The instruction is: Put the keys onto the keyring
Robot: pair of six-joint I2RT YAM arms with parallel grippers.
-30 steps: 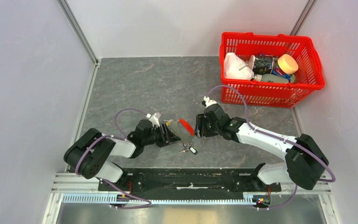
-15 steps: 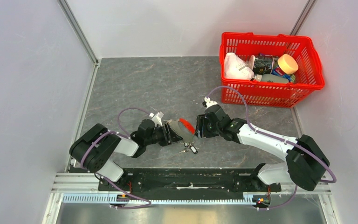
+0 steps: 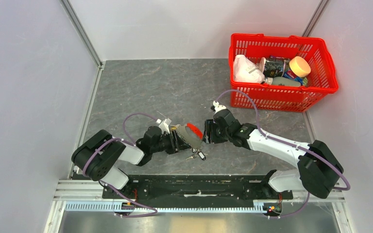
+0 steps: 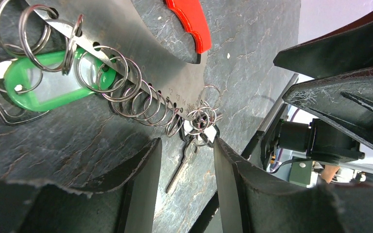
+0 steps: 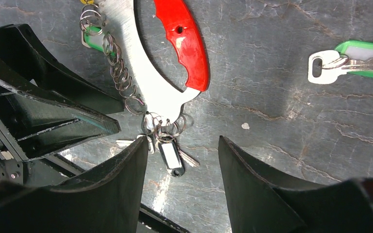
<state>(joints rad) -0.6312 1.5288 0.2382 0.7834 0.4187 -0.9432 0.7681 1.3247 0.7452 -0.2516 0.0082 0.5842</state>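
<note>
**As the left gripper creeps in on the bunch, one key lies off the ring**

While the right gripper (image 5: 182, 141) has held its place, the left gripper (image 4: 187, 145) has slid forward over the last second. Its fingers have narrowed a little, yet they stand clearly apart. Just beyond them lies the bunch of keys (image 4: 199, 121), one shaft pointing back toward the wrist. Whether a fingertip brushes that bunch I cannot tell from this angle.

Just past the fingertips runs the silvery band of the keyring (image 4: 141, 53). It is strung with a row of split rings (image 4: 136, 94), and a green tag (image 4: 48, 87) sits at the far end. Its red grip (image 4: 189, 22) lies furthest out and has barely shifted.

The right gripper's fingers are also apart, held clear of the same bunch on the opposite side, with a black-and-white tag (image 5: 171, 156) lying beyond them. Neither hand seems to clamp anything.

Beyond the right gripper's outer finger, a green-tagged key (image 5: 342, 60) lies alone on the table (image 5: 281, 145), well apart from the ring. So the advance looks like a move to steady the ring, and that loose key remains to be threaded.
</note>
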